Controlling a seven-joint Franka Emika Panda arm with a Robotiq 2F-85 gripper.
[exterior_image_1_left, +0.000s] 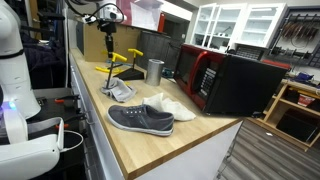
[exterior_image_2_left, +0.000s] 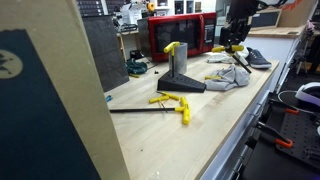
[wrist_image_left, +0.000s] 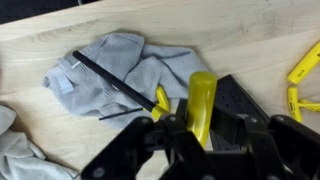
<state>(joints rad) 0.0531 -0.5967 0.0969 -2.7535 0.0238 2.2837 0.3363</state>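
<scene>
My gripper (wrist_image_left: 200, 140) is shut on a yellow tool handle (wrist_image_left: 202, 100), which stands upright between the jaws in the wrist view. It hangs above the wooden counter (wrist_image_left: 230, 30), over a crumpled grey cloth (wrist_image_left: 120, 70) and next to a black tool stand (wrist_image_left: 236, 100). A thin black rod (wrist_image_left: 110, 78) lies across the cloth. In both exterior views the gripper (exterior_image_1_left: 108, 46) (exterior_image_2_left: 232, 46) hovers above the cloth (exterior_image_1_left: 120, 90) (exterior_image_2_left: 232, 78). The stand (exterior_image_2_left: 180, 80) carries another yellow T-handle tool (exterior_image_2_left: 175, 48).
More yellow T-handle tools (exterior_image_2_left: 175, 100) (wrist_image_left: 305, 65) lie loose on the counter. A grey shoe (exterior_image_1_left: 140, 120), a white cloth (exterior_image_1_left: 172, 104), a metal cup (exterior_image_1_left: 154, 71) and a red and black microwave (exterior_image_1_left: 225, 80) stand further along. The counter's edge (exterior_image_1_left: 100, 130) runs beside the robot base.
</scene>
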